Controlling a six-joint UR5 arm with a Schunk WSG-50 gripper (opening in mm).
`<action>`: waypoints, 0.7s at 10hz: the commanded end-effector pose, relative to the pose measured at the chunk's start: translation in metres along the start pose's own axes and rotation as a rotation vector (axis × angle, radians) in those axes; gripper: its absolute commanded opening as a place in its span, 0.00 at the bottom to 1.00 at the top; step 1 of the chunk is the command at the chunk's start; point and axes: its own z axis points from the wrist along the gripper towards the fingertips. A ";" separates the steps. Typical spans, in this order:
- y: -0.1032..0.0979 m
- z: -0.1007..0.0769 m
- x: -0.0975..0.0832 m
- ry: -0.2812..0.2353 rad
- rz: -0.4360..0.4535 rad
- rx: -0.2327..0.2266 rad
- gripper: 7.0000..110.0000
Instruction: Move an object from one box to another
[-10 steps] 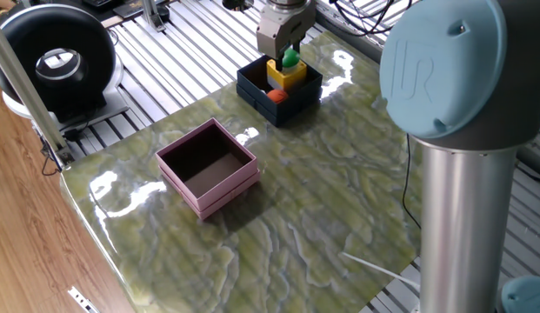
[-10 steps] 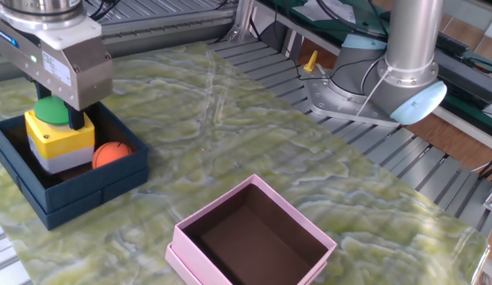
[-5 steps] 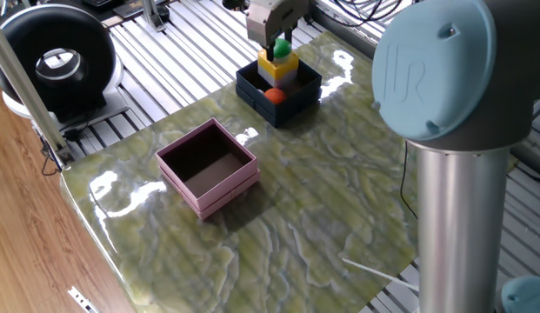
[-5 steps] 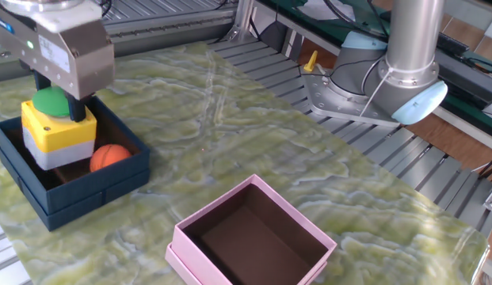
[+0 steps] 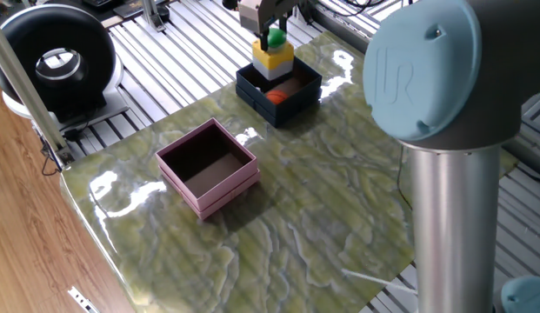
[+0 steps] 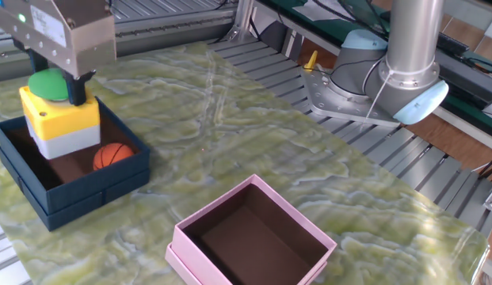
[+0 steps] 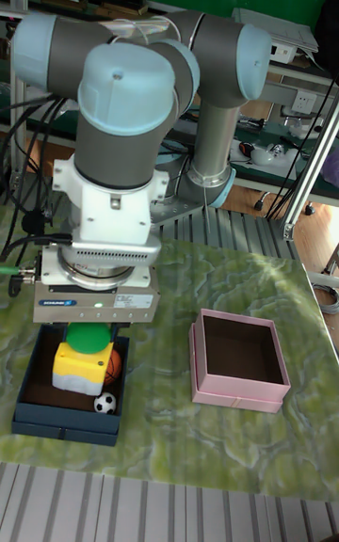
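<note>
One fixed view: gripper (image 5: 271,33) clamped on the green knob of a yellow-and-grey button block (image 5: 274,58), hanging just above the navy box (image 5: 279,89) at the far edge of the marbled green table (image 5: 322,200). Orange ball (image 5: 278,94) sitting inside the navy box. Pink box (image 5: 207,167) well apart, nearer the middle of the table, dark inside, nothing in it. Big blue-capped arm column (image 5: 443,130) filling the right side.

The other fixed view: fingers (image 6: 78,89) pinching the green knob (image 6: 47,83), block (image 6: 59,127) lifted, base about level with the navy box's (image 6: 79,186) rim. Basketball-style orange ball (image 6: 113,155) resting on the brownish floor beside it. Pink box (image 6: 253,237) at the bottom, stepped rim showing.

Tall fixed view: same grip, block (image 7: 85,360) tucked right under the gripper body (image 7: 90,321), over the navy box (image 7: 68,410). Orange ball (image 7: 114,368) and a small soccer ball (image 7: 104,403) in there too. Pink box (image 7: 239,359) off to the right.
</note>
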 end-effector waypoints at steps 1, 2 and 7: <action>0.024 -0.018 -0.002 0.005 0.018 -0.025 0.00; 0.034 -0.023 -0.002 0.006 0.026 -0.038 0.00; 0.084 -0.023 -0.001 -0.024 0.082 -0.035 0.00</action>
